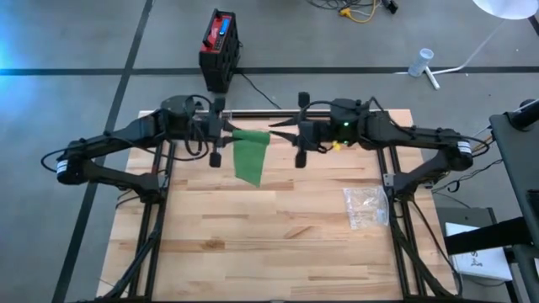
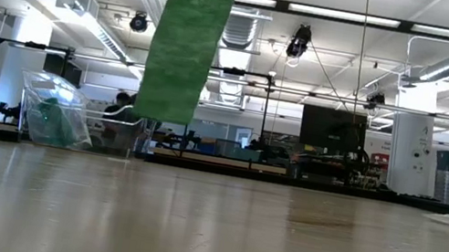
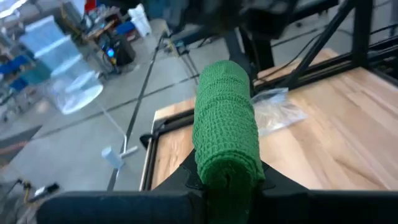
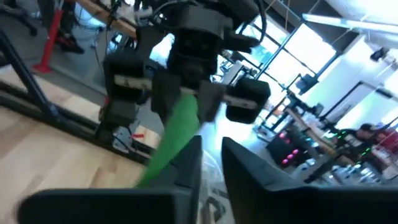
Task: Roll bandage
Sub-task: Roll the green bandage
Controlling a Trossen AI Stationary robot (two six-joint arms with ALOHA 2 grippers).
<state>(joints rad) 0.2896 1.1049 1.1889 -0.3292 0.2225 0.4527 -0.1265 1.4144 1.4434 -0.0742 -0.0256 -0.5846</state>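
I am clamping my left gripper (image 3: pixel 227 186) tight on the rolled end of the green bandage (image 1: pixel 250 156), holding it up well above the table (image 1: pixel 278 244). Beside the roll, my right gripper (image 4: pixel 211 155) is parting its fingers slightly, gripping nothing. The loose tail is hanging down from the roll, so rolling is underway; next I judge I must take the roll with my right gripper and wind again.

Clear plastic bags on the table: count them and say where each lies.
1. The clear plastic bag lies on the table under the right arm, apart from the hanging green bandage. Others may be hidden.
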